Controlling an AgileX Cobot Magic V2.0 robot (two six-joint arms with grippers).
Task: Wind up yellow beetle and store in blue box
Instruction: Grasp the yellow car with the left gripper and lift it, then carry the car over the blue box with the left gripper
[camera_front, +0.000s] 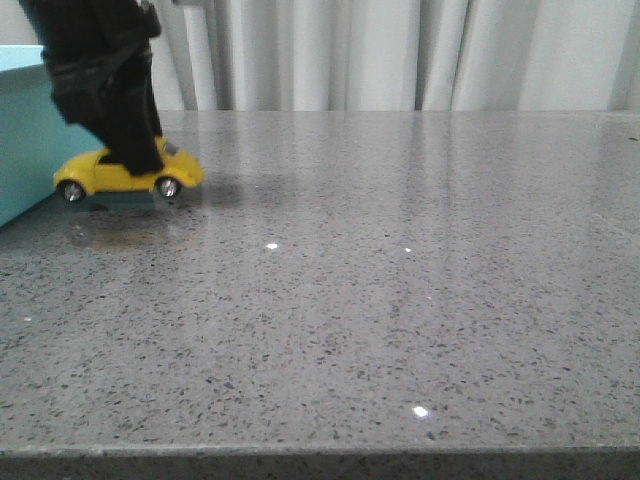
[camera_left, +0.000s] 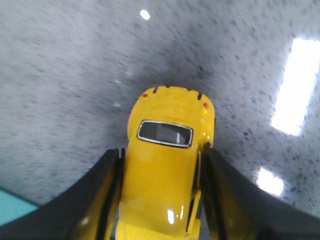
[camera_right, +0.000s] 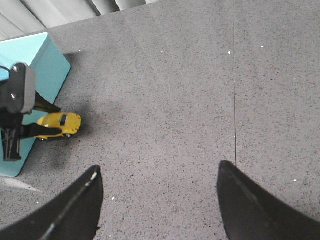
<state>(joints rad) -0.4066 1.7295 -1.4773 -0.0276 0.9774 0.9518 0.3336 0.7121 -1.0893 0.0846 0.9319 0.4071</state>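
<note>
the left end effector (camera_left: 160, 200) is clamped on the yellow beetle (camera_front: 128, 172), one finger on each side of the body. this side grip leaves the wheels free, which seems useful for rolling the car to wind it. in the front view the wheels look slightly above the grey worktop (camera_front: 400, 300), with a shadow under them, so i judge the car is lifted. it hangs just beside the blue box (camera_front: 25, 140), not in it; the inside of the box is not visible. the right end effector (camera_right: 157, 205) is spread apart and holds nothing, well apart from the car.
</note>
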